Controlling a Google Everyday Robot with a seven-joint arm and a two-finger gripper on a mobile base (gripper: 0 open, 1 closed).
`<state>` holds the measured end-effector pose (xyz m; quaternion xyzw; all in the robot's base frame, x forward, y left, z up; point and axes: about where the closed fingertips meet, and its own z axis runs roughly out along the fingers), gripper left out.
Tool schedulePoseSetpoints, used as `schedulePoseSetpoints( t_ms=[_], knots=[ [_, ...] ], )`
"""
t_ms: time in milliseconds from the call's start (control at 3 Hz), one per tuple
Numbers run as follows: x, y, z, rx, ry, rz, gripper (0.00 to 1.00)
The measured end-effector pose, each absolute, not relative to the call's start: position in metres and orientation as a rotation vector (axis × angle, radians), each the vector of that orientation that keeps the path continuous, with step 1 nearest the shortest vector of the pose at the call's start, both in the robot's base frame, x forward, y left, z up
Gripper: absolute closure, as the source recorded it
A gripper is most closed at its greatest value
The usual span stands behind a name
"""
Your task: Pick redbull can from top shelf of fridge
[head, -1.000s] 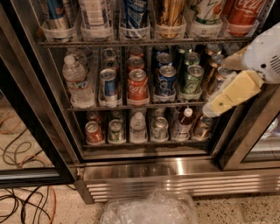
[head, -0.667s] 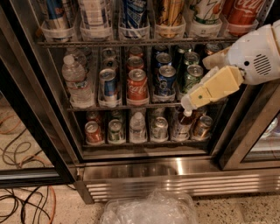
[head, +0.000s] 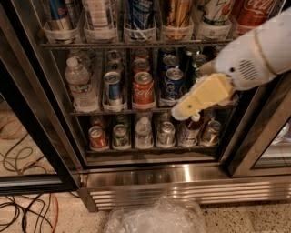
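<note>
Approach step: hand [head: 183, 110] hangs at the right side of the fridge [head: 150, 176] by the middle racks, fully open; redbull can [head: 60, 12] sits far-left on the top shelf [head: 136, 44], so next move needs up-and-left travel.

Dim fridge [head: 34, 118], glaring steel base [head: 182, 179] — bright hand [head: 184, 108], right

Blue-and-silver redbull can [head: 59, 13] upright in far-left cup [head: 61, 34] on top shelf [head: 136, 44] of fridge [head: 159, 179], claw [head: 182, 110] lower right, before middle rack [head: 113, 111]
</note>
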<state>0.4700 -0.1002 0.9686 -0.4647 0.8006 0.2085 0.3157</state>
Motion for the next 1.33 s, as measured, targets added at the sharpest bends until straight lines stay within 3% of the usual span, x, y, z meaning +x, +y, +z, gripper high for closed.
schedulePoseSetpoints(
  t_ms=[667,1333],
  knots=[
    [0.466,0.010,0.941,-1.271,2.215,0.469,0.00],
    [0.436,0.083,0.911,-1.024,2.158,0.759,0.00]
  ],
)
